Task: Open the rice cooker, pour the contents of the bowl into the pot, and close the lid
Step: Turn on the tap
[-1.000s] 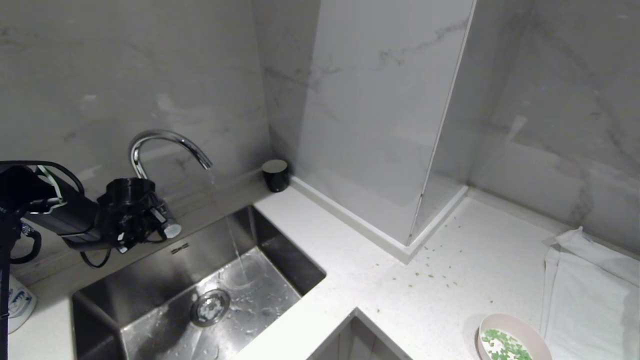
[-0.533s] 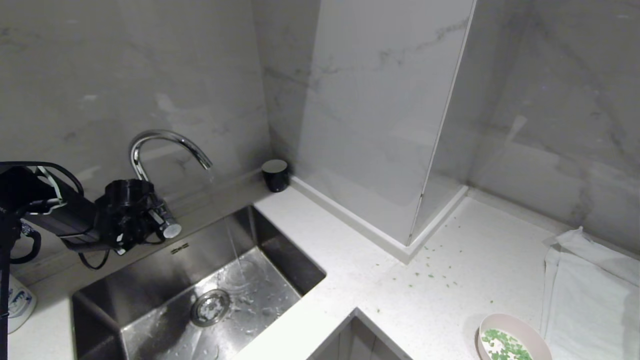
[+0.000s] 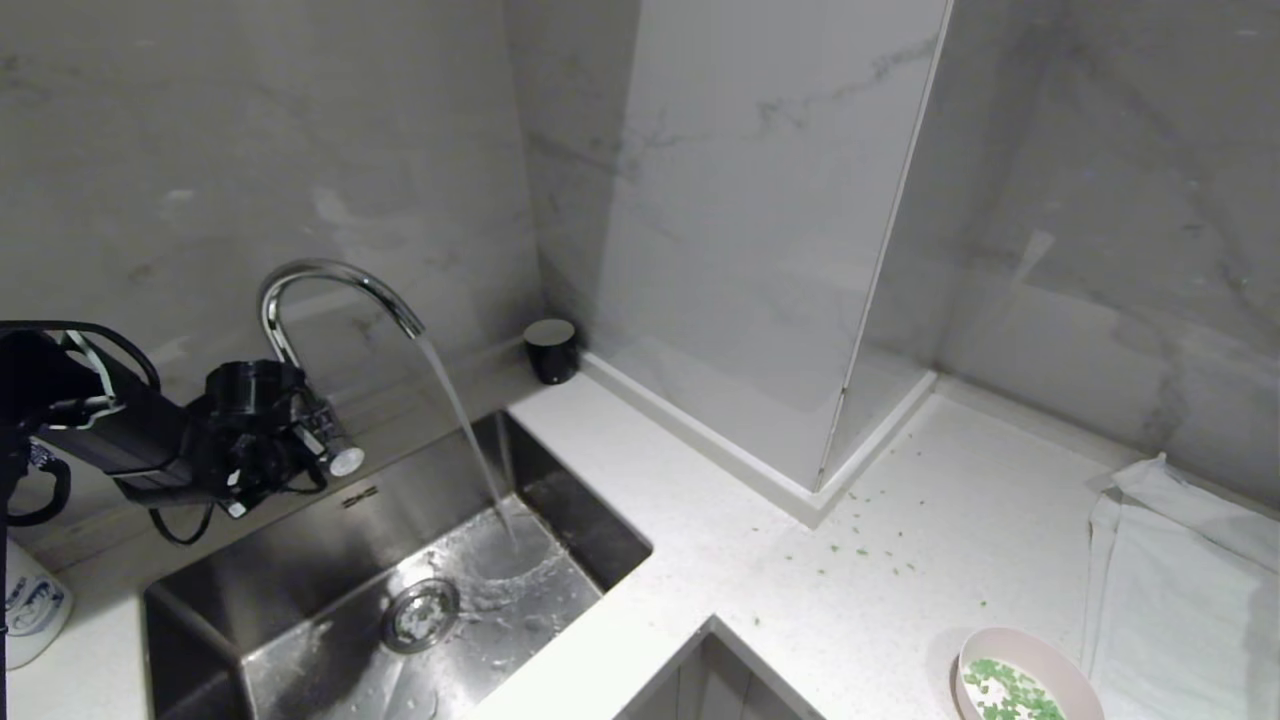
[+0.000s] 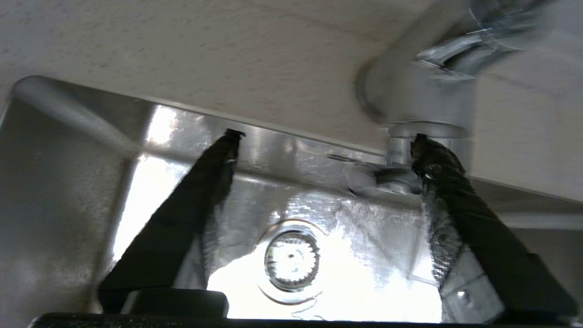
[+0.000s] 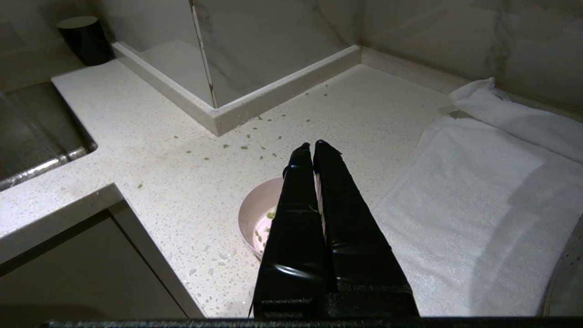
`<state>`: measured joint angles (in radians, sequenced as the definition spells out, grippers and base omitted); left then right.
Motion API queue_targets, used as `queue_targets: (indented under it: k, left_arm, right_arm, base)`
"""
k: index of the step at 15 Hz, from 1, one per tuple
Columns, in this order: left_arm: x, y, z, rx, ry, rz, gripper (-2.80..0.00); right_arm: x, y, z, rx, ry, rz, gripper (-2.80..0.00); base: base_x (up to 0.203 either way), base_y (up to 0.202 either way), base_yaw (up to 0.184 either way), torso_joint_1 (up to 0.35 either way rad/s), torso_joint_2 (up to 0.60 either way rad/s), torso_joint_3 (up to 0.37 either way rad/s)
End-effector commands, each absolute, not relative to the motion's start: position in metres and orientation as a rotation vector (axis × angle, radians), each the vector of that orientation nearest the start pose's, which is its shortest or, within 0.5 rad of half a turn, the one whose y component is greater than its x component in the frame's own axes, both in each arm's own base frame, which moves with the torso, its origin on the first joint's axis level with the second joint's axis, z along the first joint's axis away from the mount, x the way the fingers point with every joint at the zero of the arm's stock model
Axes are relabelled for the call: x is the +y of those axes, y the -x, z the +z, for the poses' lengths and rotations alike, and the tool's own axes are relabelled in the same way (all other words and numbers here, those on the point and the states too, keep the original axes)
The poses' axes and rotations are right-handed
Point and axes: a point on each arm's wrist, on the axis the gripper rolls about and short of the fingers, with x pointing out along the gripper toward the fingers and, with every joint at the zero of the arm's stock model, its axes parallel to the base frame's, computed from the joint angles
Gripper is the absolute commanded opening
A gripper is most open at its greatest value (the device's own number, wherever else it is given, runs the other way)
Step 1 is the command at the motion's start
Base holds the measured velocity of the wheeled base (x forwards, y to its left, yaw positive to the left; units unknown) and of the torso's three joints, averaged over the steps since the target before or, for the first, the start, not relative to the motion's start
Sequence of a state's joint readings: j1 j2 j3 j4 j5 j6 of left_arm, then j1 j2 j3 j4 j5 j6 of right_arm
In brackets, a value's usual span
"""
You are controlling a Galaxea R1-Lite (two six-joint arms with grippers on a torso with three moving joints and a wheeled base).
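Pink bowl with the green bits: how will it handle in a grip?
The bowl looks small and shallow, so probably light. Its smooth rim may slip between narrow fingers. The contents lie loose, so a tilt would likely spill them, as the bits on the counter suggest.

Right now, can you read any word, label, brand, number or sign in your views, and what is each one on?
None can be read.
Small dark mark on the sink's back wall: too small to read.
Blue print on the white object at the counter's left edge: blurred, unreadable.
Faucet, black cup, bowl, towel: no text visible.
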<state>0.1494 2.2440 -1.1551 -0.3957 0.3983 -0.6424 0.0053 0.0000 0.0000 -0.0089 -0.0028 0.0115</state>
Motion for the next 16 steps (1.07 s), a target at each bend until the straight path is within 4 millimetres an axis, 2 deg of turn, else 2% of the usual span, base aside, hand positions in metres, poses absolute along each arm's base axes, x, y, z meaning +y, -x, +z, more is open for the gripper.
queue_targets:
  k: [1, 5, 8, 11, 13, 16]
  left_arm:
    - [0.065, -0.406, 0.07, 0.446, 0.528, 0.706, 0.0]
    - [0.062, -0.401, 0.066, 0.466, 0.526, 0.705, 0.0]
    - [0.05, -0.385, 0.08, 0.471, 0.525, 0.666, 0.0]
    - [0.03, -0.353, 0.098, 0.511, 0.545, 0.546, 0.0]
    - [0.012, -0.324, 0.104, 0.557, 0.544, 0.451, 0.0]
    - [-0.019, -0.287, 0.129, 0.541, 0.51, 0.251, 0.0]
  right_arm:
    - [0.0, 0.023, 0.076, -0.008, -0.012, 0.003, -2.8]
    - [0.0, 0.023, 0.076, -0.008, -0.011, 0.003, -2.8]
    - [0.0, 0.023, 0.076, -0.008, -0.011, 0.002, -2.8]
    - [0.0, 0.023, 0.076, -0.008, -0.011, 0.003, -2.8]
    - [0.0, 0.023, 0.076, -0.008, -0.011, 0.003, -2.8]
    - [0.0, 0.023, 0.076, -0.008, -0.011, 0.003, -2.8]
  base:
    - [0.0, 0.0, 0.0, 0.0, 0.0, 0.0]
    - [0.0, 0.0, 0.0, 0.0, 0.0, 0.0]
    - [0.0, 0.0, 0.0, 0.0, 0.0, 0.0]
    - [0.0, 0.0, 0.0, 0.0, 0.0, 0.0]
    - [0.0, 0.0, 0.0, 0.0, 0.0, 0.0]
    - [0.0, 0.0, 0.0, 0.0, 0.0, 0.0]
